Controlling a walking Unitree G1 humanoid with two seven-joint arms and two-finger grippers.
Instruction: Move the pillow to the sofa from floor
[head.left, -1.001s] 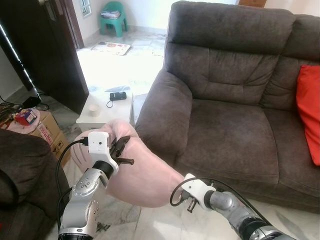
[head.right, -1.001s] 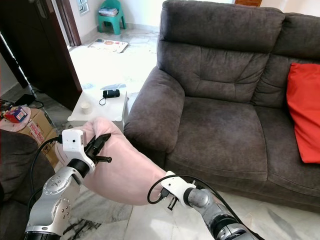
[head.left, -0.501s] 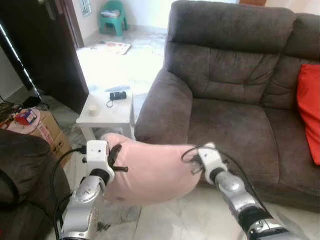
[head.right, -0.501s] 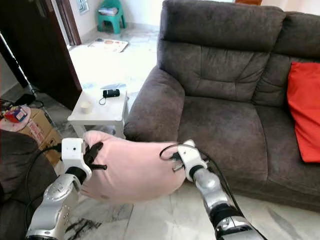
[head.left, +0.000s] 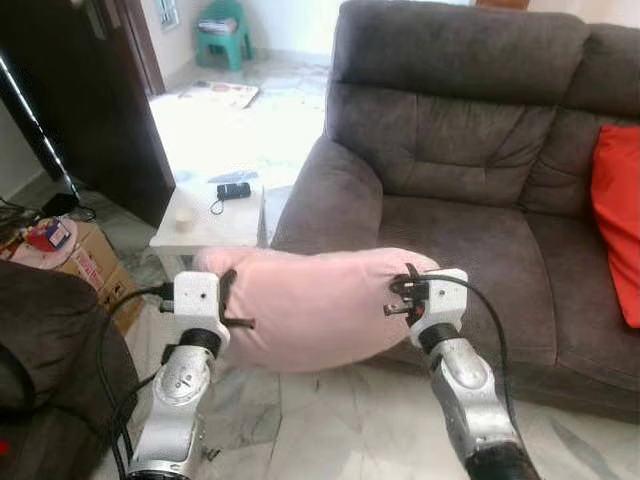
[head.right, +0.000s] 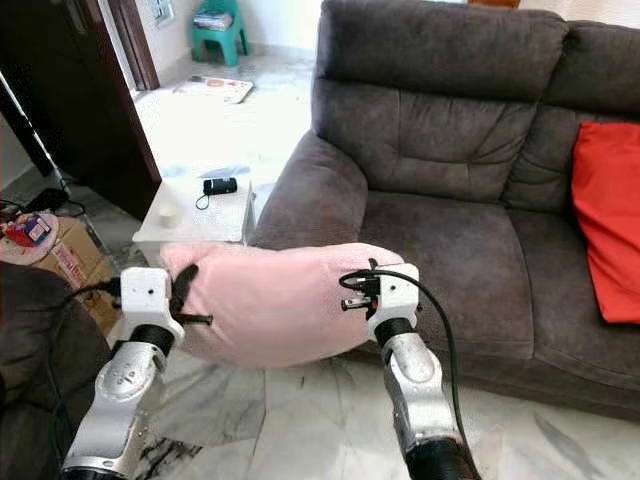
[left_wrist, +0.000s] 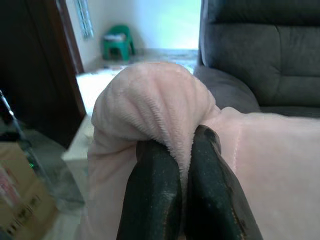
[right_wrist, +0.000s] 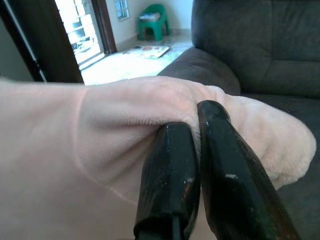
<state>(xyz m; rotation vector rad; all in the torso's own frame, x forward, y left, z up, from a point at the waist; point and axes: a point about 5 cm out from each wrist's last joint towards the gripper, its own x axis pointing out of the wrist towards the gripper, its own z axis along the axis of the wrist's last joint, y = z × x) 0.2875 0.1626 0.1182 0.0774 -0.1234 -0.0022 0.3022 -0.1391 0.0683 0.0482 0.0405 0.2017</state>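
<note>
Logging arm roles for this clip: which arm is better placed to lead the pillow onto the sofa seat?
Right. The right gripper, shut on the pink pillow, already hangs by the sofa seat's front edge; the left gripper pinches the far end, out beyond the armrest.

Fleecy pink pillow, matt suede-like sofa, glossy marble floor

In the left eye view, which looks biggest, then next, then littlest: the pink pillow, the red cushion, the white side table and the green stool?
1. Pink pillow, though it is nearest the camera.
2. White side table and red cushion look alike; the cushion is cut off at the edge, so no ranking.
3. Green stool, far back, so its small look is unsure.
</note>
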